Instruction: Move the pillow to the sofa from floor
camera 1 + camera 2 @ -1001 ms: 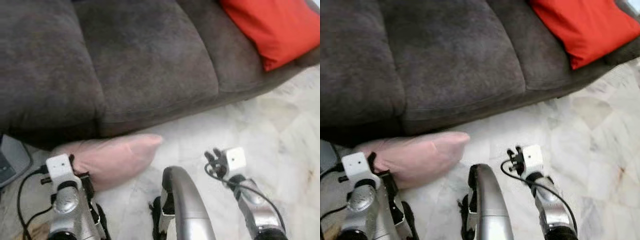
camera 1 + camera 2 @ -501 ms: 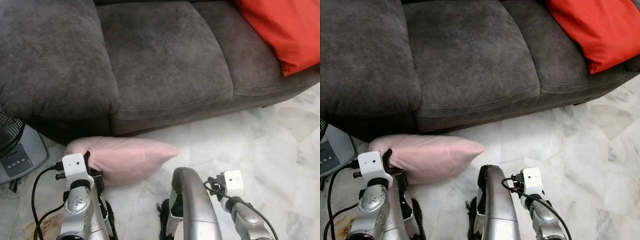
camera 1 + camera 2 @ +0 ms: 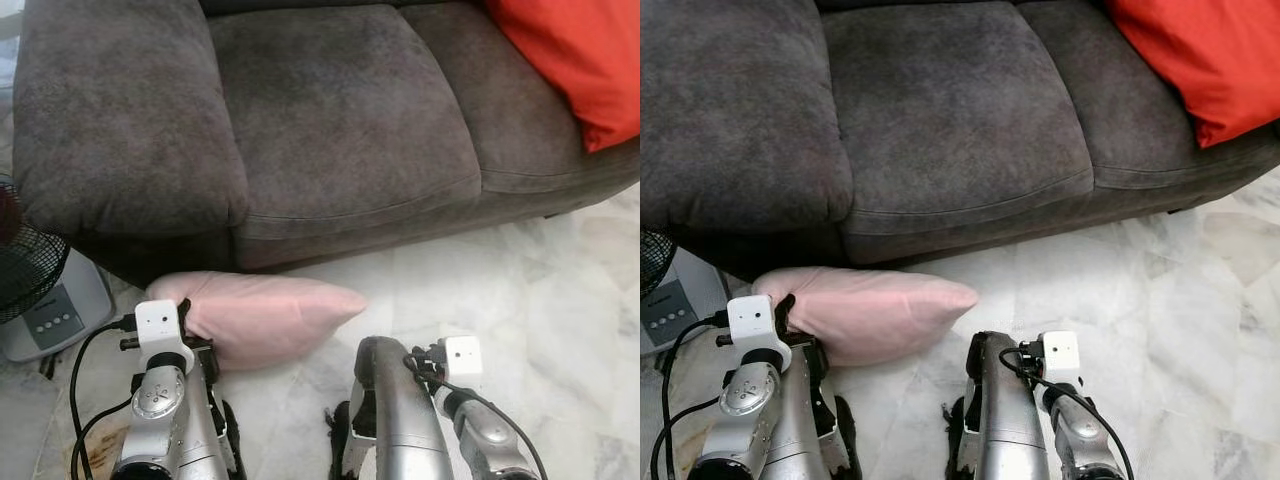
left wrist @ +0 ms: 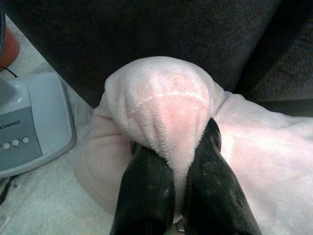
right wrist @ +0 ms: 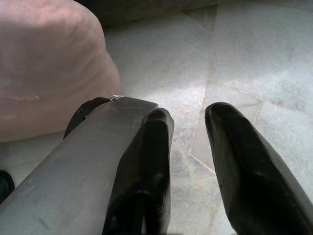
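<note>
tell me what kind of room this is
Most likely a home living room: a dark grey sofa with a red cushion on it, a pale marble tile floor, and a standing fan beside the sofa. The left gripper pinches a pink pillow lying on that floor.

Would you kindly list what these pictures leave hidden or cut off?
- Pillow: its left end, eye views, behind the left arm.
- Left gripper: how deep its grip goes, wrist view, buried in fabric.
- Fan: cut by the left edge.
- Red cushion: cut by the right edge.
</note>
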Tool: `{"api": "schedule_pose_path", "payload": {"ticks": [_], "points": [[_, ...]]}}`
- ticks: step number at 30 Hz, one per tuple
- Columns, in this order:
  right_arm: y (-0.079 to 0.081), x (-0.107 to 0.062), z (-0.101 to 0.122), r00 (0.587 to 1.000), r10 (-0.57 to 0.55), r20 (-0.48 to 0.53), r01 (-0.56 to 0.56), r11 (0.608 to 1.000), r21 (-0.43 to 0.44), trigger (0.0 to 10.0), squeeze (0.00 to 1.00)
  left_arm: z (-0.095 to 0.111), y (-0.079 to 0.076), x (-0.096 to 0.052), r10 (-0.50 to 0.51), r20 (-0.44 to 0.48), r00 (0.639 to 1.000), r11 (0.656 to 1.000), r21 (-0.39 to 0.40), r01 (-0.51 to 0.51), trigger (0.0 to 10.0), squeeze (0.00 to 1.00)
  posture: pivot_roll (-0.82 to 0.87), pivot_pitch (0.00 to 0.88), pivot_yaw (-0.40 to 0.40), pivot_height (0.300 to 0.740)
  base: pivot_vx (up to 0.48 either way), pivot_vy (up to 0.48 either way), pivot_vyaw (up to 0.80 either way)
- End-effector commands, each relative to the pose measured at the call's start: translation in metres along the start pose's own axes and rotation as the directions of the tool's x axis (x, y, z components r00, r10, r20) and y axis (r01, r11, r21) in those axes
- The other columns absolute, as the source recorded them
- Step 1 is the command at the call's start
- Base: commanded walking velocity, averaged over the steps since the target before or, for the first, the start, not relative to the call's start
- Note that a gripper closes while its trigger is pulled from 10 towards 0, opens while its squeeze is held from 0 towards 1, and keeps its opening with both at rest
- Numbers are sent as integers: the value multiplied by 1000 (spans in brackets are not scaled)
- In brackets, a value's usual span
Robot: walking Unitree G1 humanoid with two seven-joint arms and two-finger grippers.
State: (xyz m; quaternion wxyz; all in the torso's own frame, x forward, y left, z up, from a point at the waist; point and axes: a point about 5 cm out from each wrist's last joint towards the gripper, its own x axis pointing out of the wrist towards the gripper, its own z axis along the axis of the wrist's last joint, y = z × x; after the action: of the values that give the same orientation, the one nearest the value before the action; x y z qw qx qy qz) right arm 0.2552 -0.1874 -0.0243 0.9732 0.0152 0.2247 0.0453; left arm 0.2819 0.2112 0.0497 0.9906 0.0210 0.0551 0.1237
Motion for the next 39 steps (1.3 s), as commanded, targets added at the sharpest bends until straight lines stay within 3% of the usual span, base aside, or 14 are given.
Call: {"api": "schedule_pose_path", "payload": {"ticks": [1,7,14,22,39], "points": [[-2,-7,-16,998,-22,-52,24,999,28,10000,0,20,7,2,17,103,995,1000,14,-18,10000,0,178,223,-98,519,0,0,0],[-1,-7,-17,998,-20,-60,22,999,34,10000,0,20,8,2,13,99,995,1000,19,-15,10000,0,183,221,-94,519,0,0,0],[1,-6,-17,998,-18,-64,21,999,40,10000,0,21,8,3,11,96,995,1000,24,-13,10000,0,189,216,-93,556,0,0,0],[0,-6,-17,998,-23,-67,25,999,39,10000,0,21,5,2,4,97,995,1000,23,-6,10000,0,191,212,-93,556,0,0,0],[0,-4,-15,997,-28,-69,31,999,38,10000,0,23,5,4,3,100,995,1000,22,-5,10000,0,193,198,-86,556,-277,0,0]]}}
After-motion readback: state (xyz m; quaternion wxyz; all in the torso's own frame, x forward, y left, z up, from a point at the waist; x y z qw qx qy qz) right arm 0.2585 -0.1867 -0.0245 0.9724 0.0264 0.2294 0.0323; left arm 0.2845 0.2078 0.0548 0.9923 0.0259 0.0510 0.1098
